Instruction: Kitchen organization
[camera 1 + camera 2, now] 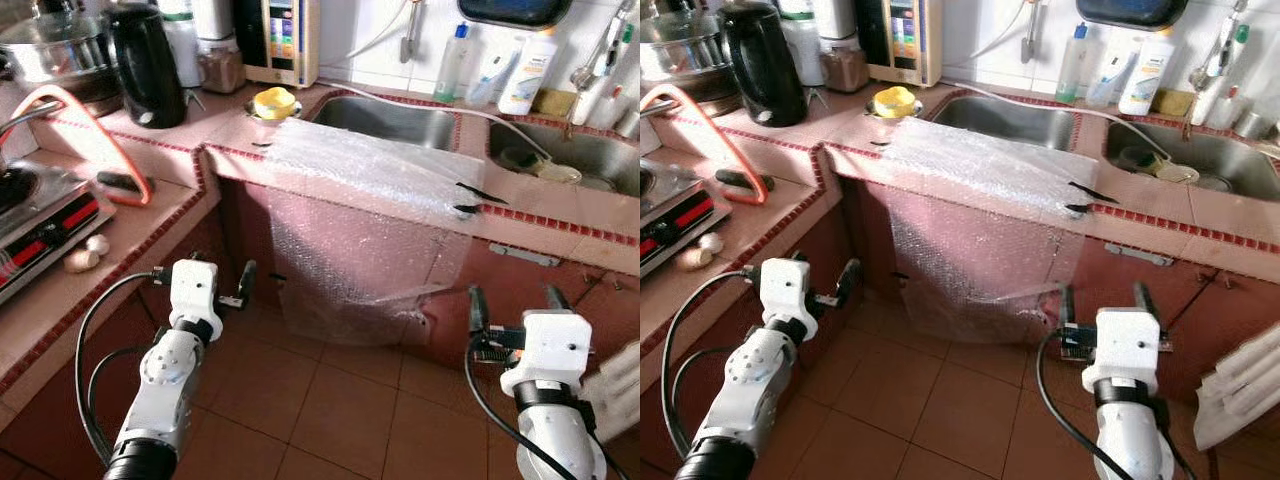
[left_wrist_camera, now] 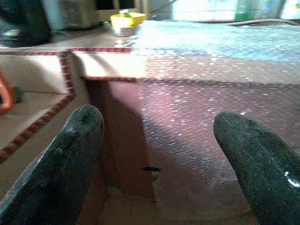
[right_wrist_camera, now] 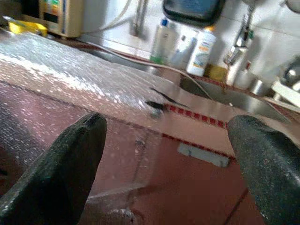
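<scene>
Left pincer (image 1: 243, 287) hangs open, empty, low before the cabinet, left of the bubble wrap sheet (image 1: 365, 225). Sheet drapes from the counter (image 1: 150, 215) edge near the sink (image 1: 385, 118) toward the floor. Right pincer (image 1: 512, 312) open, empty, at the sheet's lower right corner. Judgement: pinch both lower corners together, lift evenly, avoid tearing at the black tape strips (image 1: 468, 200).
</scene>
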